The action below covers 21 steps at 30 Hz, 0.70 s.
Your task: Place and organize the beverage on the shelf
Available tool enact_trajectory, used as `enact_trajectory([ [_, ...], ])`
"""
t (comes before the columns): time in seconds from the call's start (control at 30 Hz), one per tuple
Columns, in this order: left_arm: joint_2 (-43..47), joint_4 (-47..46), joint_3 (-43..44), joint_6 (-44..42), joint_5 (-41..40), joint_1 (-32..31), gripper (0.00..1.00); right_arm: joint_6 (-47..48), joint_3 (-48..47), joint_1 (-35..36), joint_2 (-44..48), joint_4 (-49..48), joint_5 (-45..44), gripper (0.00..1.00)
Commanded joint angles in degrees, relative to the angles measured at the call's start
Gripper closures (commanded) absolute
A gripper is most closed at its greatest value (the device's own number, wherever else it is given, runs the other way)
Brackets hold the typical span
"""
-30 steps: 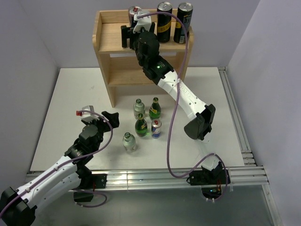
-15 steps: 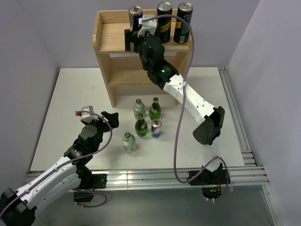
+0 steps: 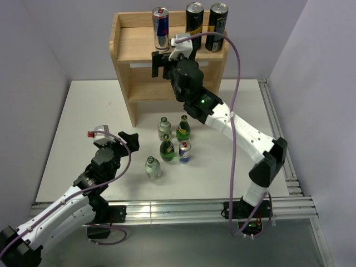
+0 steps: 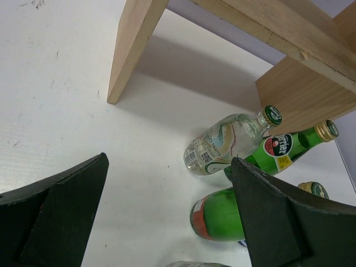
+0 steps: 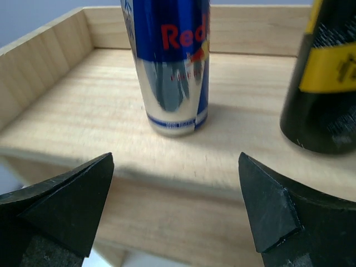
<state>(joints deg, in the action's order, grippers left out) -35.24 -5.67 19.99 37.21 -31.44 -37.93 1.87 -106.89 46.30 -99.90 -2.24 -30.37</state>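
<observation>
The light-wood shelf [image 3: 129, 51] stands at the back. On its upper board stand a tall Red Bull can [image 3: 161, 29] and two black cans [image 3: 194, 18] [image 3: 217, 19]. My right gripper [image 3: 161, 62] is open and empty, just in front of the board's front edge, apart from the Red Bull can [image 5: 169, 67]. On the table stand two clear bottles [image 3: 164, 128] [image 3: 153, 167], two green bottles [image 3: 183, 128] [image 3: 167, 148] and a small Red Bull can [image 3: 184, 151]. My left gripper [image 3: 129, 141] is open and empty, left of this group.
In the left wrist view a shelf side panel [image 4: 130, 50] rises ahead, with a clear bottle [image 4: 222, 144] and green bottles [image 4: 283, 150] [image 4: 217, 214] to the right. A black can [image 5: 325, 83] stands right of the Red Bull can. Metal rails [image 3: 278, 139] edge the table's right and front.
My right gripper has drawn back from the Red Bull can on the upper board to the shelf's front. The left arm has barely moved.
</observation>
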Motion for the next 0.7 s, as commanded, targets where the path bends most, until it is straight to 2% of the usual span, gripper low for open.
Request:
enact_trajectory([
  [0.0, 1.8, 1.0, 3.1, 0.9, 0.3, -0.1, 0.01, -4.0, 7.9, 1.9, 6.2, -0.1, -3.5, 0.00],
  [0.17, 3.8, 5.5, 5.1, 3.6, 4.8, -0.2, 0.01, -7.4, 20.1, 4.9, 18.3, -1.1, -6.8, 0.00],
  [0.3, 8.0, 9.4, 3.1, 5.2, 9.6, -0.5, 0.01, -12.7, 34.5, 7.0, 30.5, -1.8, -8.1, 0.00],
  [0.47, 12.5, 8.2, -1.0, 5.9, 17.7, -1.0, 0.01, -16.4, 44.8, 8.4, 38.7, 0.8, -10.3, 0.00],
  [0.67, 14.9, 2.1, -5.4, 4.2, 27.2, -3.3, 0.01, -20.1, 52.5, 8.6, 45.6, 3.7, -13.4, 0.00],
])
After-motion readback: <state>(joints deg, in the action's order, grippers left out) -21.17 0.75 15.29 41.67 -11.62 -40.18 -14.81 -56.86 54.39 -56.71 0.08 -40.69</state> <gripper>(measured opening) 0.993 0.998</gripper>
